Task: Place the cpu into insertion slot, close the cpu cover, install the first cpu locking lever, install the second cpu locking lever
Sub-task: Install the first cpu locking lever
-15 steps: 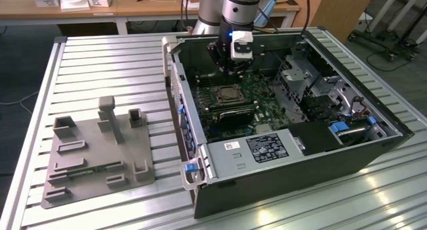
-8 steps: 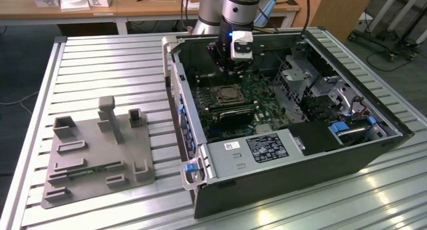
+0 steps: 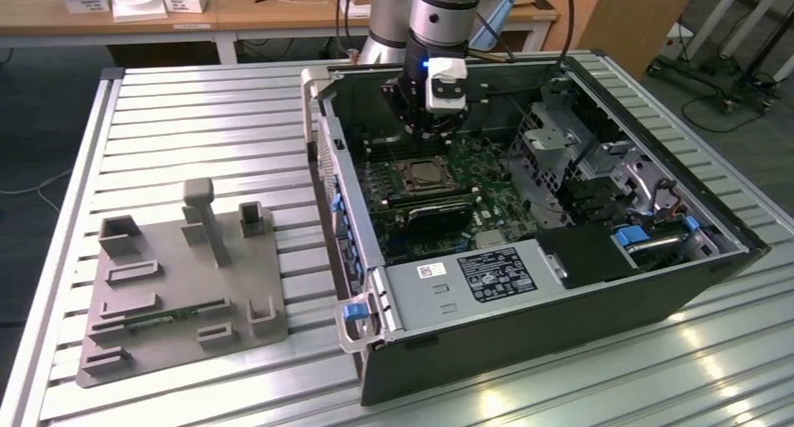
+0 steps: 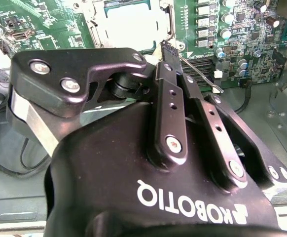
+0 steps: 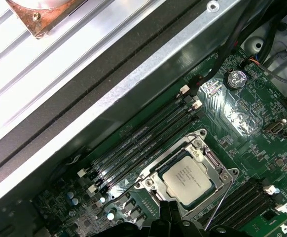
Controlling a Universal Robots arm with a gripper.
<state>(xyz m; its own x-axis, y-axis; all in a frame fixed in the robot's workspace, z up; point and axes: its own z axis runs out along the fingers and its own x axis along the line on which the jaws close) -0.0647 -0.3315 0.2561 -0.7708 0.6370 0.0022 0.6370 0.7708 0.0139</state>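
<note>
both fingers point(image 4: 171, 94) of the tool point(image 4: 166, 48) meet beside the lever point(image 4: 202, 76).

Exterior view: computer case point(image 3: 559, 320) lying centre-right on table point(image 3: 186, 111); fixture block point(image 3: 174, 297) sitting lower left; cpu point(image 3: 430, 176) sitting in insertion slot point(image 3: 403, 187), centre; gripper point(image 3: 432, 137) hanging above.

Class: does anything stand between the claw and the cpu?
Nothing visible does. The claw hangs right at the edge of the cover, whose window leaves the cpu bare.
</note>
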